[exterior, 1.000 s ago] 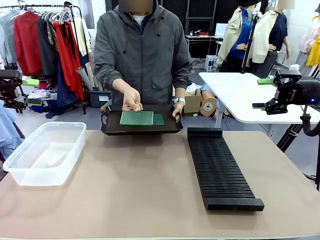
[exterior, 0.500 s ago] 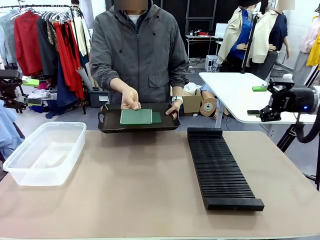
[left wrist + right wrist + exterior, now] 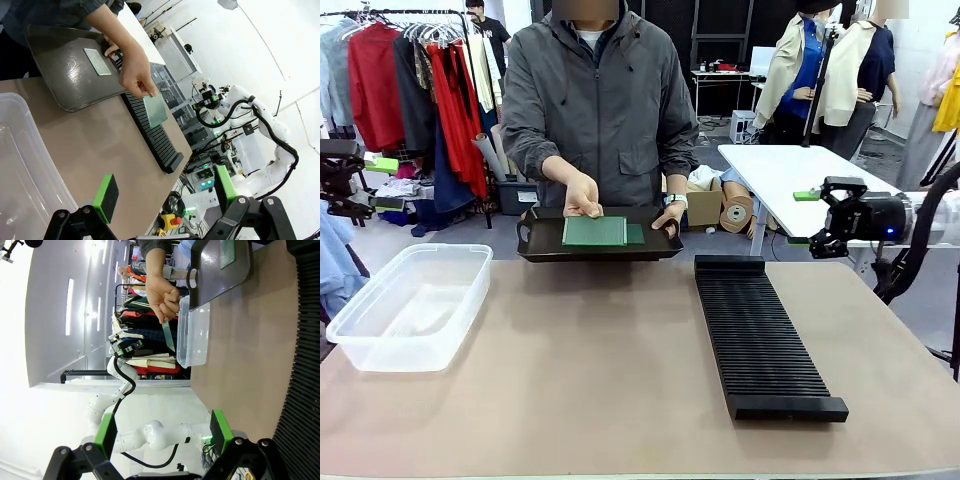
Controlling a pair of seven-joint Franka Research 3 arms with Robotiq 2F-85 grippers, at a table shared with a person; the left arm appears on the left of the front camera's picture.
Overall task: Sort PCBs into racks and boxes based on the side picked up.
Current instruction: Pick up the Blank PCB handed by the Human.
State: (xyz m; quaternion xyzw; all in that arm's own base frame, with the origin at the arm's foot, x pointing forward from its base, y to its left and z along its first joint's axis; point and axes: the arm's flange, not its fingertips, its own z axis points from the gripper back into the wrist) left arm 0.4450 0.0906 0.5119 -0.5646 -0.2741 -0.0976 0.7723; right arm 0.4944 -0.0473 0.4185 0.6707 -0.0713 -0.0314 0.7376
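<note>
Pinching a PCB (image 3: 155,110) above the tray (image 3: 65,75), that's the person's hand (image 3: 134,77). Left gripper (image 3: 165,192) and right gripper (image 3: 162,432) both gape wide, holding nothing.

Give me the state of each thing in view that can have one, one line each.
Left hand: open, holding nothing.
Right hand: open, holding nothing.
Clear tub: empty.
Rack: slots empty.
Tray: held at one end by a person's hand.
PCB on tray: lying flat.
Other PCB: off the tray, pinched in the person's other hand.
</note>
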